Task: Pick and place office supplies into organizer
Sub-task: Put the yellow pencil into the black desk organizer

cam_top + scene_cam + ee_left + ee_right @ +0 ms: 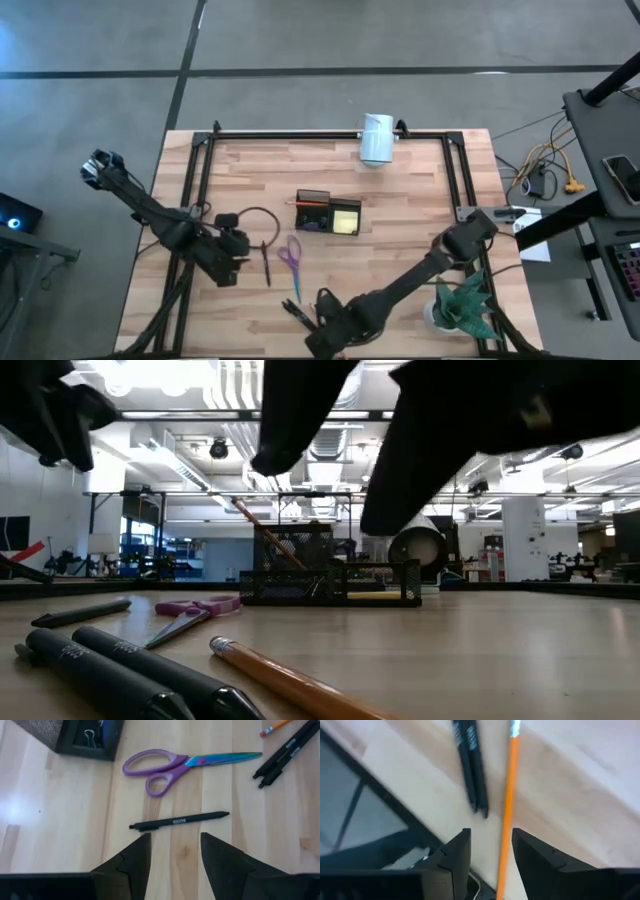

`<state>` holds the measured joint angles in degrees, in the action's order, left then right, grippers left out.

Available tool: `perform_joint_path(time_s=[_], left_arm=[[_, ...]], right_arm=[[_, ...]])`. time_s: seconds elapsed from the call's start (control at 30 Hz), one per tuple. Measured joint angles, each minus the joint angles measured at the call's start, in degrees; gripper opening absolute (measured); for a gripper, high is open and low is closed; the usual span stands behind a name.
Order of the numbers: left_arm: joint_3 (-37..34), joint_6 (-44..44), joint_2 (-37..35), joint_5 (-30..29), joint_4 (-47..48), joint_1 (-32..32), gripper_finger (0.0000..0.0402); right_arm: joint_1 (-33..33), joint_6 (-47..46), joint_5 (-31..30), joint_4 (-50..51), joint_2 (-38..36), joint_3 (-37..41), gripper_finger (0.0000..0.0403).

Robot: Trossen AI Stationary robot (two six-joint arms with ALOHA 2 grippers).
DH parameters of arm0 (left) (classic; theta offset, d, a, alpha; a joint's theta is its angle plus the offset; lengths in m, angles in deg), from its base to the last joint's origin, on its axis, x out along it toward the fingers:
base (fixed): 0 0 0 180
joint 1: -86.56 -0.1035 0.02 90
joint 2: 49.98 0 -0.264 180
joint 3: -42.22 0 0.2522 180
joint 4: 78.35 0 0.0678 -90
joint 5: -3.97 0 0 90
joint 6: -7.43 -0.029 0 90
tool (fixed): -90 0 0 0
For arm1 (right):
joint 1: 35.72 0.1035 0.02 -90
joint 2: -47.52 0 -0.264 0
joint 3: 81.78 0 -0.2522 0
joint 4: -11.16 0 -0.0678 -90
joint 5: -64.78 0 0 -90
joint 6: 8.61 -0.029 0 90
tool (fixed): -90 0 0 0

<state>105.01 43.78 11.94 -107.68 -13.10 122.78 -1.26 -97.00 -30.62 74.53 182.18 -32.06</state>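
Wood-grain table, mesh organizer

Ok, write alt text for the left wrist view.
The left pincer, open, hovers over a wooden table just short of a black pen. Beyond the pen lie purple-handled scissors, with two more dark pens and a pencil tip off to one side. A corner of the black organizer shows, binder clips inside.

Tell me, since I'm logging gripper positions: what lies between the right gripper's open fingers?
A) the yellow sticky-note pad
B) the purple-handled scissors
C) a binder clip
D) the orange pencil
D: in the right wrist view the orange pencil runs down into the gap between the right gripper's open fingers.
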Motion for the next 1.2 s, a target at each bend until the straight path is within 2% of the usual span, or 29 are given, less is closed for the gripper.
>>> perform_joint_path(time_s=[0.1,0.23,0.33,0.4,0.5,0.73,0.87,0.93,1.0,1.13,1.2], left_arm=[[-2.4,0.9,-3.7,-0.1,-0.1,0.3,0.0153],[-4.7,1.0,-7.5,-0.2,-0.3,0.4,0.0153],[-5.3,0.9,-9.6,0.1,-0.5,0.4,0.0153],[-5.6,0.9,-10.7,0.1,-0.4,0.6,0.0153],[-5.8,0.8,-11.8,0.3,-0.5,0.8,0.0153],[-6.6,0.8,-13.2,0.4,-1.5,0.9,0.0153],[-7.0,0.8,-13.5,0.4,-2.9,1.0,0.0153],[-7.1,0.8,-13.5,0.4,-4.1,1.0,0.0153],[-7.1,0.8,-13.4,0.4,-5.5,1.0,0.0153],[-7.2,0.8,-12.8,0.0,-8.6,1.0,0.0153],[-7.3,0.7,-12.5,-0.1,-9.5,1.0,0.0153]], right_arm=[[0.0,-2.2,0.1,7.8,4.4,-8.2,0.0137],[0.0,-2.3,5.7,11.1,11.6,-17.3,0.0137],[-0.1,-4.7,9.6,9.2,13.6,-17.7,0.0137],[-0.1,-7.6,9.7,9.8,13.6,-17.2,0.0136],[0.1,-10.0,7.1,11.3,13.6,-17.5,0.0136],[0.0,-7.2,2.6,13.9,10.6,-18.3,0.0136],[0.6,-10.8,-8.4,22.0,6.4,-18.5,0.0136],[0.9,-16.1,-11.5,31.6,3.9,-18.5,0.0136],[0.9,-21.7,-8.7,41.8,2.2,-18.5,0.0136],[-1.2,-19.7,6.4,38.6,-1.7,-7.8,0.0136],[-2.8,-20.7,9.2,39.4,-3.3,-3.8,0.0136]])
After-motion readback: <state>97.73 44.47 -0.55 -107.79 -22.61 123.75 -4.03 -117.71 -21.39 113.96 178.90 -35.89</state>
